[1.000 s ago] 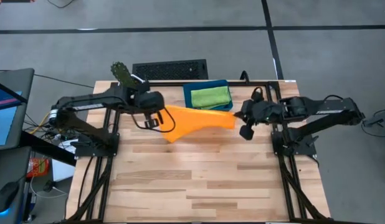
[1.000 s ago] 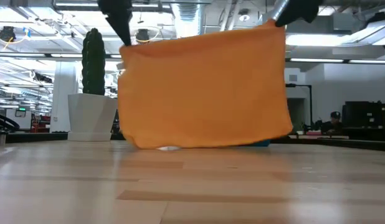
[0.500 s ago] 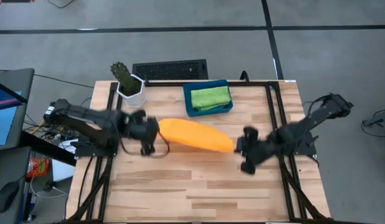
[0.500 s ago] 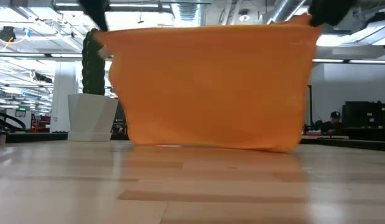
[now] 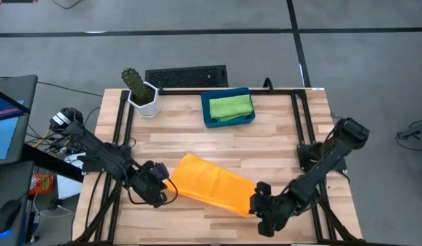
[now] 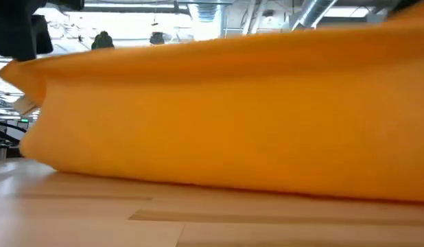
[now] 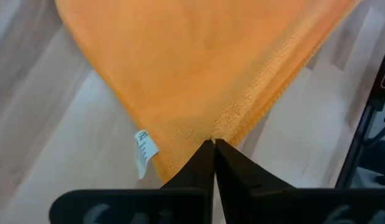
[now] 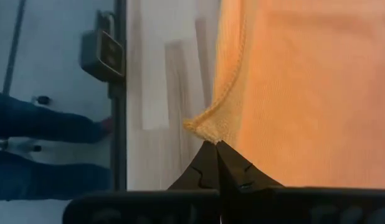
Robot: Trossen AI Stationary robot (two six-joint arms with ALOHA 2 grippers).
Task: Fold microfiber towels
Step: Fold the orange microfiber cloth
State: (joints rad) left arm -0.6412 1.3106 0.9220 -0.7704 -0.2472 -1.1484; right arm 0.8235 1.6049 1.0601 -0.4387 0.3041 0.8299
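Note:
The orange towel (image 5: 211, 184) is stretched between my two grippers near the table's front edge; it fills the low view (image 6: 226, 116). My left gripper (image 5: 164, 191) is shut on its left corner, my right gripper (image 5: 255, 203) on its right corner. A green towel (image 5: 231, 106) lies folded in the dark-blue tray (image 5: 207, 116) at the table's far side. The light blue and yellow towels do not show. My left gripper pinches a corner of the orange towel (image 7: 208, 138) between its two fingers, beside the white label (image 7: 144, 149). The cloth spreads away from the fingertips. My right gripper pinches another corner of the towel (image 8: 208, 134) at its hemmed edge between its two fingers. The cloth spreads away toward the table.
A small cactus in a white pot (image 5: 139, 92) stands at the table's far left. The bare wood of the table (image 5: 218, 147) lies between the tray and the towel. A person's legs (image 8: 49, 124) show beyond the table in the right wrist view.
Both grippers have carried the orange towel from the table's far side, beside the tray, toward the near edge and downward, still shut on its corners. The towel, which hung upright a second ago, now slants low over the table close to the low camera.

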